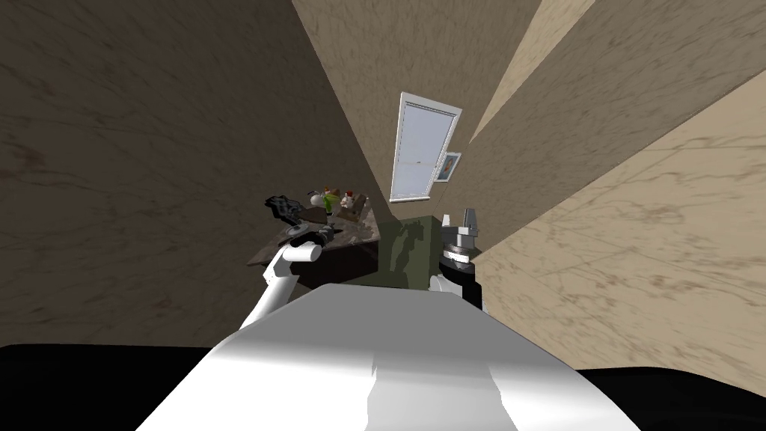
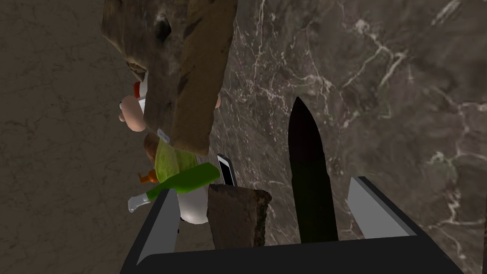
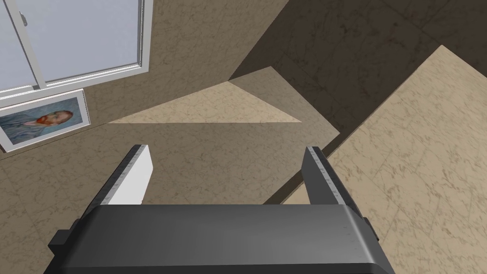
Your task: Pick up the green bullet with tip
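Observation:
The green bullet (image 2: pixel 186 181) is a dark green shaft with a pale grey tip (image 2: pixel 137 202). It lies on a dark marble table top (image 2: pixel 380 95), just beyond one finger (image 2: pixel 160 223) of my left gripper (image 2: pixel 261 188). That gripper is open and holds nothing. Between its fingers lie a brown block (image 2: pixel 238 219) and a black bullet-shaped thing (image 2: pixel 309 176). In the head view the left gripper (image 1: pixel 327 233) reaches over the table (image 1: pixel 351 238), and a green spot (image 1: pixel 330 200) shows in the clutter. My right gripper (image 1: pixel 458 218) is raised beside me, open and empty (image 3: pixel 226 148).
A large brown rough object (image 2: pixel 176 71) lies past the bullet, with a small toy figure (image 2: pixel 133 112), a light green thing (image 2: pixel 166 161) and a phone (image 2: pixel 227 170) crowded around it. A black object (image 1: pixel 283 206) sits at the table's left. A dark green cabinet (image 1: pixel 408 251) stands beside the table.

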Controlling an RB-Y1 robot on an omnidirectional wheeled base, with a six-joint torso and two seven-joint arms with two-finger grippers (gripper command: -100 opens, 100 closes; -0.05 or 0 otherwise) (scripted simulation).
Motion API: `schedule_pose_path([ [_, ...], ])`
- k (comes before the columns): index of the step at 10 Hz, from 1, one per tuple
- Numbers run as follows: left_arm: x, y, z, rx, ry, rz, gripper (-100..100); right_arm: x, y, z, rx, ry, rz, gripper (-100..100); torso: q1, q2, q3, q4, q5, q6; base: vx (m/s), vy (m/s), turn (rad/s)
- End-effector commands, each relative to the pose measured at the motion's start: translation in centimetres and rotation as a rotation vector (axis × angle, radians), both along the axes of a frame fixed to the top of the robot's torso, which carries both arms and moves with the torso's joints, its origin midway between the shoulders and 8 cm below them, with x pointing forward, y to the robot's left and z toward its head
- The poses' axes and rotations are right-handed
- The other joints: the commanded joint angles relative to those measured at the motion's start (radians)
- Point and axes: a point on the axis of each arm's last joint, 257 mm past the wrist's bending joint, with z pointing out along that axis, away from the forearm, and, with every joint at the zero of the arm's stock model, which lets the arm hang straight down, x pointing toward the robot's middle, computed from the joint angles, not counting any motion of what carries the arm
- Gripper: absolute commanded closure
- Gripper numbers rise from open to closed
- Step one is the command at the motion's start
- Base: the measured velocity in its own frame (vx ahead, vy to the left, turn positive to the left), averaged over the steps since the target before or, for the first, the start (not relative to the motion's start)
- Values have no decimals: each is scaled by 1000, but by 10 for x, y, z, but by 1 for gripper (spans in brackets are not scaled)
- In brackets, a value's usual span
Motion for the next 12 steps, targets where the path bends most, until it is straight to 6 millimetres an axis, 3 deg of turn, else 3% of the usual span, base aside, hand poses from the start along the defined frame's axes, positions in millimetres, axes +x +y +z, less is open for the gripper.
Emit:
schedule_pose_path([
  [1,-3,12,-13,-16,56,25,-100,0,0,0,0,0,0,0,0,0,0,0,0,0,62,-17,-19],
  [8,-19,47,-41,-58,207,100,-100,0,0,0,0,0,0,0,1,-1,-1,0,0,0,61,-12,-13],
  [12,-36,78,-58,-94,322,173,-100,0,0,0,0,0,0,0,1,-1,-1,0,0,0,69,-11,-16],
])
